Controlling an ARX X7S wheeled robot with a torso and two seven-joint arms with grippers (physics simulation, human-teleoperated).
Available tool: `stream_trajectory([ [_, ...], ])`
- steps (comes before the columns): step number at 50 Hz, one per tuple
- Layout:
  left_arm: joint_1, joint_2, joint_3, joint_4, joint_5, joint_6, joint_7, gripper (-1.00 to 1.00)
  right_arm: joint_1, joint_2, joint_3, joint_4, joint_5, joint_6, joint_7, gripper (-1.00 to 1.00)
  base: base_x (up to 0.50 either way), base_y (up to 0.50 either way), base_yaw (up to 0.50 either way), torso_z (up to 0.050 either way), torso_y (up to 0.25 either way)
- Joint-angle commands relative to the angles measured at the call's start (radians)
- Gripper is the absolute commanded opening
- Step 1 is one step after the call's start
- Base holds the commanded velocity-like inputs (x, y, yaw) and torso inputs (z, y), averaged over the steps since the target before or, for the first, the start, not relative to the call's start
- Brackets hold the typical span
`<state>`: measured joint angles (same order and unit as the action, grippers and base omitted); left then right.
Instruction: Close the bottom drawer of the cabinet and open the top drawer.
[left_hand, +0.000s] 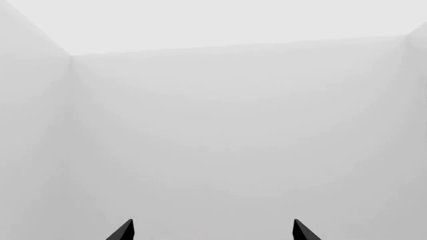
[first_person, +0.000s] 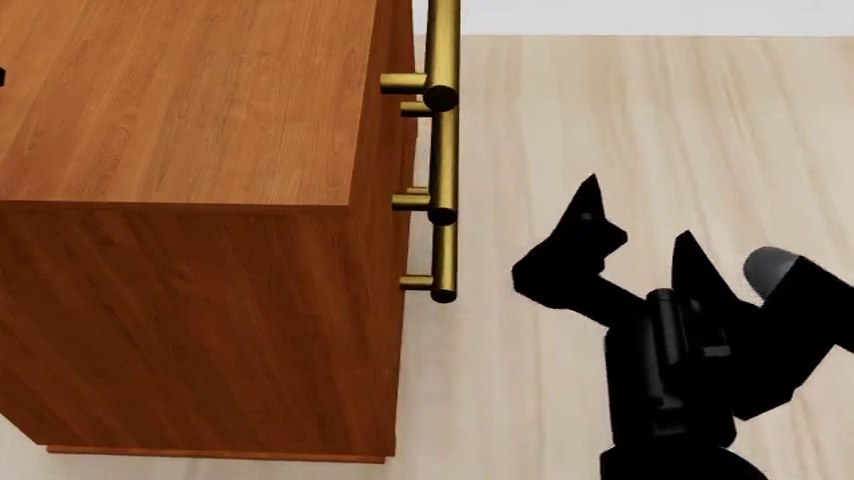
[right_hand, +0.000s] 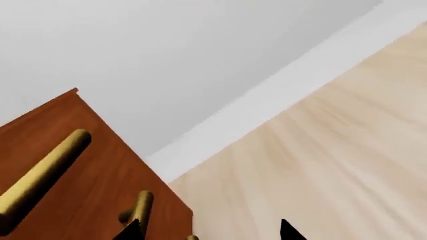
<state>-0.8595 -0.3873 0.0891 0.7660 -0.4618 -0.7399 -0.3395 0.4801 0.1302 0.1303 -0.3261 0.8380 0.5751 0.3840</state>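
Hidden: the drawer fronts faced right, edge-on to the head camera, so top drawer and bottom drawer could not be told apart there; how far any drawer stood out could not be judged.
Cut off: the cabinet (first_person: 187, 200) ran off the left and far edges of the head view; the right arm ran off the near edge.
Handles: three brass bars (first_person: 443, 150) stood off the cabinet's right face on short posts; two showed in the right wrist view (right_hand: 40, 185).
Left pincer: (left_hand: 212, 231) only two dark fingertips showed, set wide apart, nothing between them, facing blank pale walls.
Right pincer: (first_person: 634, 235) black, angular, jaws spread wide and empty, just right of the handles and clear of them.
Floor: (first_person: 641, 110) pale wood planks with a fine grain, meeting a white skirting and grey wall (right_hand: 167, 55) at the far side.
Cabinet make: reddish-brown wood grain, boxy, flat top, sharp corners, standing on the floor at the left.
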Motion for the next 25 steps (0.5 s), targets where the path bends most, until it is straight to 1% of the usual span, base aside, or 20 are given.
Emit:
stream_trajectory([
  [1,-0.008,-0.004,0.005,-0.001,-0.004,-0.002,-0.003,1.0,0.083,-0.064,0.102,-0.022,0.222,0.048,0.122,1.0,0.0,0.0,0.0,0.0,0.0],
  [3,-0.01,-0.004,0.008,-0.004,-0.002,0.0,-0.003,1.0,0.086,-0.061,0.096,-0.035,0.22,0.048,0.134,1.0,0.0,0.0,0.0,0.0,0.0],
  [13,-0.013,-0.004,0.014,-0.004,-0.003,-0.001,-0.006,1.0,0.092,-0.092,0.135,-0.098,0.39,0.048,0.238,1.0,0.0,0.0,0.0,0.0,0.0],
  [20,-0.017,-0.005,0.014,-0.004,-0.007,-0.002,-0.009,1.0,0.1,-0.101,0.135,-0.14,0.493,0.039,0.323,1.0,0.0,0.0,0.0,0.0,0.0],
  [25,-0.012,-0.007,0.014,-0.005,-0.006,0.003,-0.011,1.0,0.097,-0.107,0.118,-0.151,0.573,0.023,0.357,1.0,0.0,0.0,0.0,0.0,0.0],
])
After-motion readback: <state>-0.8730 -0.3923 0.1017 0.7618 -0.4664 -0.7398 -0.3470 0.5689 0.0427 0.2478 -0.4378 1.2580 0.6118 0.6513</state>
